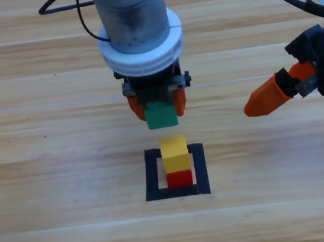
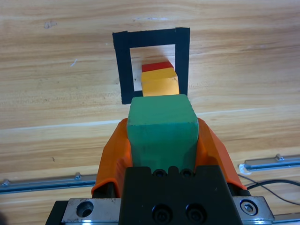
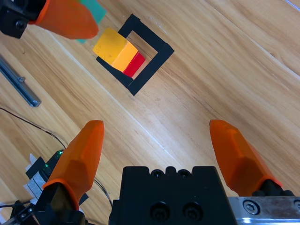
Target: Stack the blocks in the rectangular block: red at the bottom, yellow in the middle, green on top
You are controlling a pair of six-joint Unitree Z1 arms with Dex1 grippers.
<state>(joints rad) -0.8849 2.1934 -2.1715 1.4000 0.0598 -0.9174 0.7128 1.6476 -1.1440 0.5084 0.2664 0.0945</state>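
The wooden table (image 1: 51, 189) carries the whole arrangement. The left arm (image 1: 134, 23) descends from the top edge at the middle of the high view. The right arm (image 1: 320, 52) waits at the right edge, well apart from the work.

The rectangular block (image 1: 151, 176), a black tape outline, lies on the table below the left arm. Inside it the yellow cube (image 1: 174, 152) sits squarely on the red cube (image 1: 180, 178); the pair stands nearer the far-right strip as the left wrist view frames it.

The left gripper (image 1: 159, 110) is clamped on the green cube (image 1: 161, 116), one orange jaw against each side face. The cube is off the table, up-picture of the stack in the high view and apart from the yellow cube.

The right gripper (image 3: 159, 145) holds nothing, its jaws spread wide, with the tape outline and the stack seen beyond it in its own wrist view.
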